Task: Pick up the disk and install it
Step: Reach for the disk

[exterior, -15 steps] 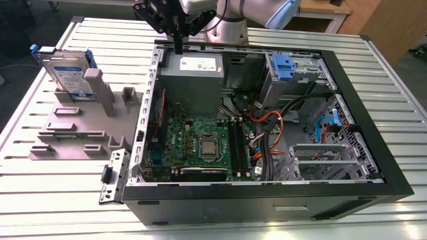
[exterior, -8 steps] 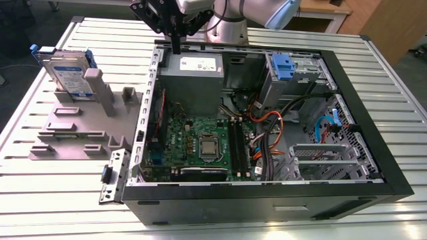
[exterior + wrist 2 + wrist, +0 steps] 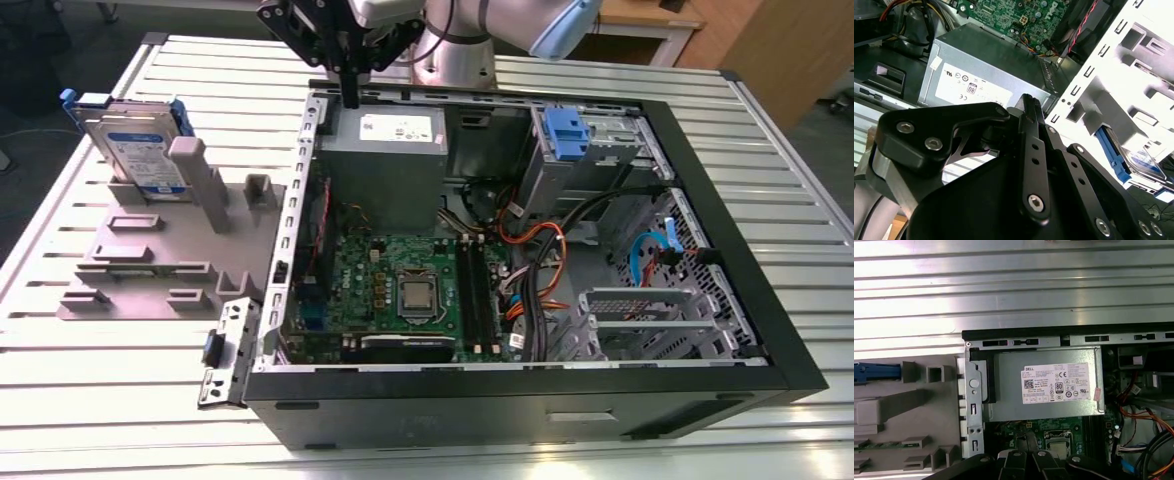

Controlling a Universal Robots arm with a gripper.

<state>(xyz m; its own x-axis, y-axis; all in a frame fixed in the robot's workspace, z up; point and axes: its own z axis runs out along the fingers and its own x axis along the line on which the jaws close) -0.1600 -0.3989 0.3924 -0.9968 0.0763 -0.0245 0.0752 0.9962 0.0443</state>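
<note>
You have the arm (image 3: pixel 454 50) coming in at the top centre of the exterior view, wrist turned straight down. The end effector (image 3: pixel 350 97) hangs over the far edge of the open computer case (image 3: pixel 534 405), just above the grey power supply (image 3: pixel 387 150). It is clenched, with nothing in it. The disk (image 3: pixel 138 150) stands on edge in the grey fixture (image 3: pixel 147 260) on the worktop (image 3: pixel 107 400), upper left of the exterior view, well apart from the end effector

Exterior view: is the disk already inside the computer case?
No. The disk stands upright in the grey holder, outside the open computer case, to the exterior view's left of it.
</note>
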